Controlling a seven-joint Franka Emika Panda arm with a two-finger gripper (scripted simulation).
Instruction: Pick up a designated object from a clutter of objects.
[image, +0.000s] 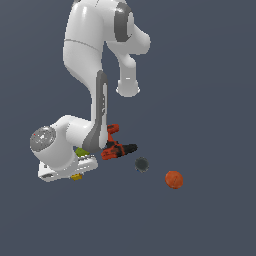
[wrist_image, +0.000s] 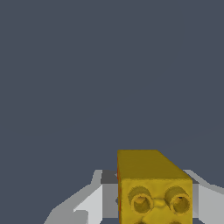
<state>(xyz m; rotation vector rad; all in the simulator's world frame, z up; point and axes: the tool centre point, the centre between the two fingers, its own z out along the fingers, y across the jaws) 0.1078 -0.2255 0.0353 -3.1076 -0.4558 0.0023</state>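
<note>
The tiny yellow brick (wrist_image: 154, 192) fills the lower part of the wrist view, two studs facing the camera. My gripper (wrist_image: 148, 208) has a finger on each side of it, the jaws pressed close against its sides, so it is shut on the brick. In the exterior view the brick (image: 76, 176) shows as a small yellow speck just under my white hand (image: 62, 167), low at the exterior view's left. The fingers themselves are hidden there by the hand.
A red-and-black power drill (image: 116, 147) lies just beside my hand. A yellow-green lump (image: 81, 151) peeks out behind the wrist. A dark grey disc (image: 141, 164) and an orange ball (image: 174, 179) lie further toward the exterior view's right.
</note>
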